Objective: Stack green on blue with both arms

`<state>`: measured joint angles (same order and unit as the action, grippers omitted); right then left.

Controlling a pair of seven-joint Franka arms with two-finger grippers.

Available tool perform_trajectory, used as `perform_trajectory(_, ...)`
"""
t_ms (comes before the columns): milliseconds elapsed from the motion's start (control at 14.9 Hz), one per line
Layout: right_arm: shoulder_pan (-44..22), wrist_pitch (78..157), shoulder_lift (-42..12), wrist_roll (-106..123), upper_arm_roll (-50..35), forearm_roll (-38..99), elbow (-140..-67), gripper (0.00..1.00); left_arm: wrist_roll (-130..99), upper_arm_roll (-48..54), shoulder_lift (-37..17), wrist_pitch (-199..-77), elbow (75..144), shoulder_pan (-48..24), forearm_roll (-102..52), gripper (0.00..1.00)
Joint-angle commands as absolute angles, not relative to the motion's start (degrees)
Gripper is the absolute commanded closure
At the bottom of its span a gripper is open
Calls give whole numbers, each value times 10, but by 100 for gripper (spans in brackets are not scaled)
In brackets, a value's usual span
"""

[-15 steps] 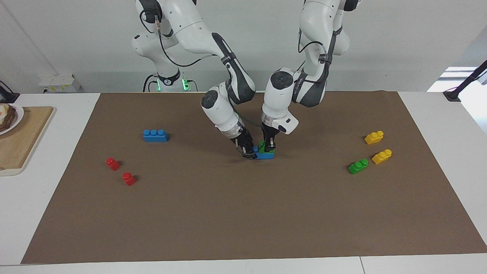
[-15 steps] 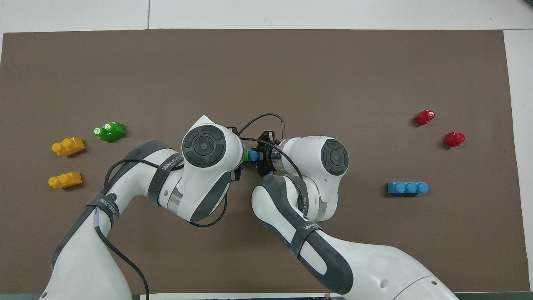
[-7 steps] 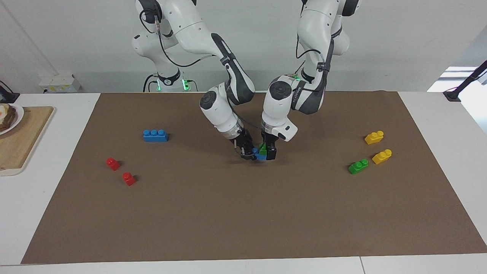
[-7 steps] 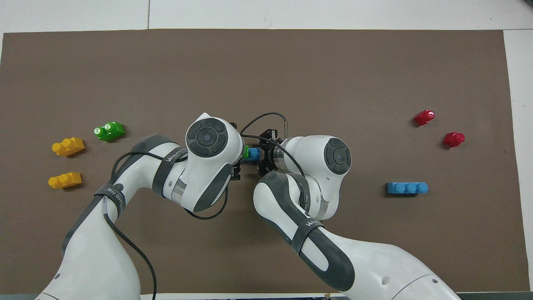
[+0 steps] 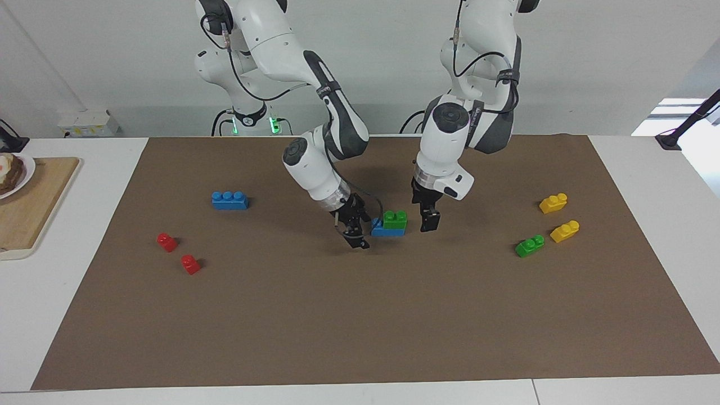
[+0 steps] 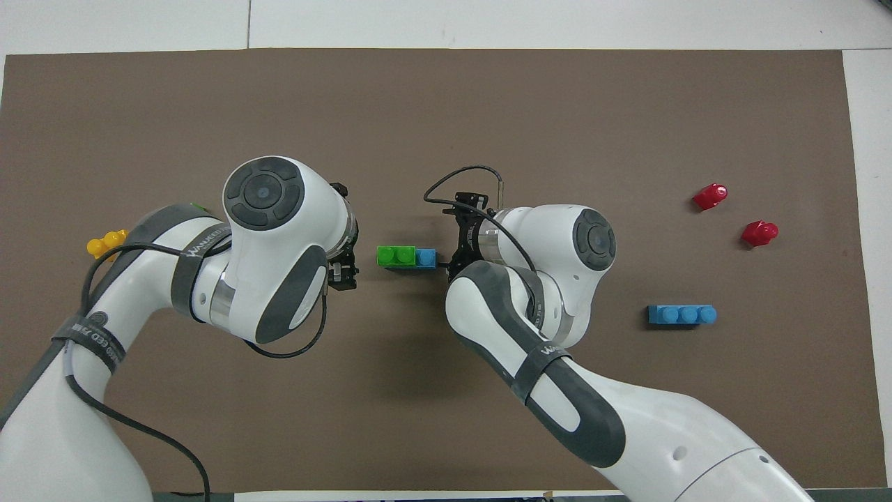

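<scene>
- At mid-tabletop (image 5: pixel 360 337), we saw the green brick (image 5: pixel 395 219) seated on the blue brick (image 5: pixel 380 229), covering the end toward the left arm and leaving one blue stud bare at the end toward the right arm.
- The stack stood on the brown mat (image 5: pixel 360 315) with neither claw touching it; we judged the stacking itself done, with only the arms' withdrawal left, if anything.
- The left claw (image 5: pixel 428 219) hung just beside the stack, at the green end, its fingers spread and holding nothing.
- The right claw (image 5: pixel 355 233) hung tilted just beside the bare blue end, also parted and empty as far as we could see.
- Unused pieces lay well apart from the stack: a second blue brick (image 5: pixel 229 200) and two red bricks (image 5: pixel 178 252) toward the right arm's end, a second green brick (image 5: pixel 529 246) and two yellow bricks (image 5: pixel 558 217) toward the left arm's end.
- We saw no box, bin or tray among the bricks; the only holder was a wooden board (image 5: pixel 34 214) at the tabletop's edge by the right arm's end, carrying a plate (image 5: pixel 25 169) cut off by the frame, its food too partial for us to identify.
</scene>
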<state>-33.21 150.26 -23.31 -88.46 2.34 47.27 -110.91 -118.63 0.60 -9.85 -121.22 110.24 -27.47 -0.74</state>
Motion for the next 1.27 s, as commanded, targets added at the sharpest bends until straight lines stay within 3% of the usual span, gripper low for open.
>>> perform_trajectory(0, -294, 1452, -197, -868, 19, 490, -1110, 1, -1116, 10, -42, -1148, 1121, -236, -14, 0)
perform_trajectory(402, -194, 1334, -132, -740, 23, 411, -1107, 0, -974, 6, 2, -1089, 1136, -170, -14, 0)
perform_trajectory(736, -88, 1210, -116, -575, 24, 312, -1059, 0, -754, 6, 41, -1091, 1167, -91, -14, 0)
perform_trajectory(1205, -15, 1130, -51, -304, 25, 152, -1045, 0, -420, 4, 62, -1051, 1163, -15, -14, 0)
